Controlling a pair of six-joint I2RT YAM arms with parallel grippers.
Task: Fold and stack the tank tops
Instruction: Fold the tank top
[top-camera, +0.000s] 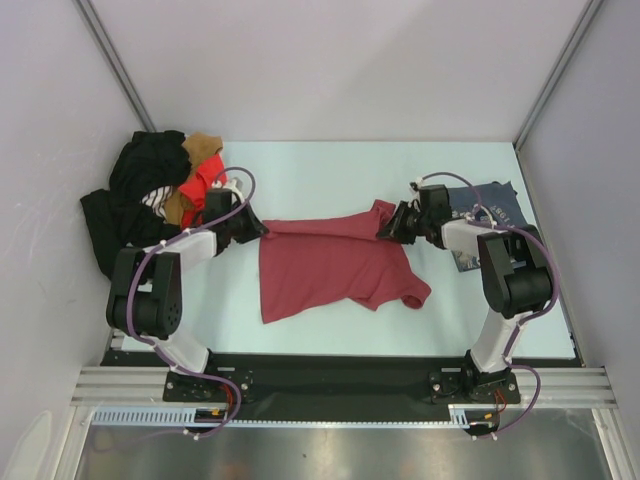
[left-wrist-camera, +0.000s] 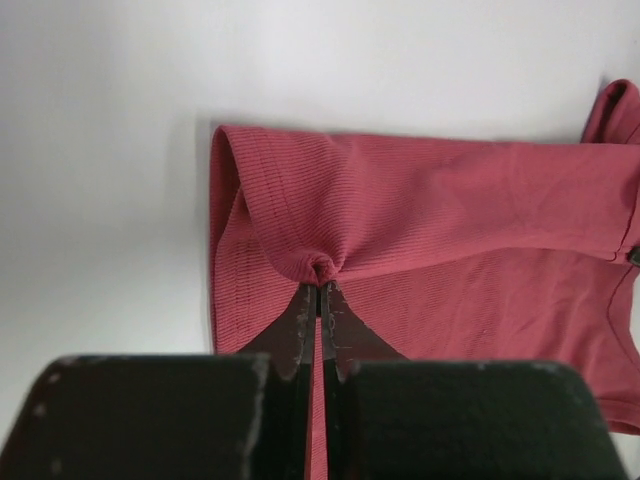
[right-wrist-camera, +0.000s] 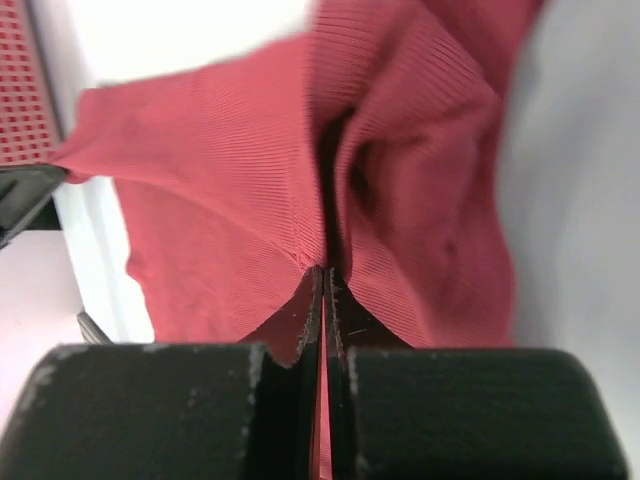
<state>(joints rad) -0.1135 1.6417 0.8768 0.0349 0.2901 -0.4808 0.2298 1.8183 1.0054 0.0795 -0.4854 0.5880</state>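
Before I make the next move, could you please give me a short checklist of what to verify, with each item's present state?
1. The left pincer is shut on the ribbed maroon-red tank top: ok.
2. The right pincer is shut on the same top: ok.
3. The maroon top lies flat and smooth: not ok, it is bunched near the right pincer.
4. The slate blue-grey printed tank top is folded: cannot tell, it is partly hidden behind the right arm.
5. The heap of black and orange clothes lies apart from the maroon top: ok.
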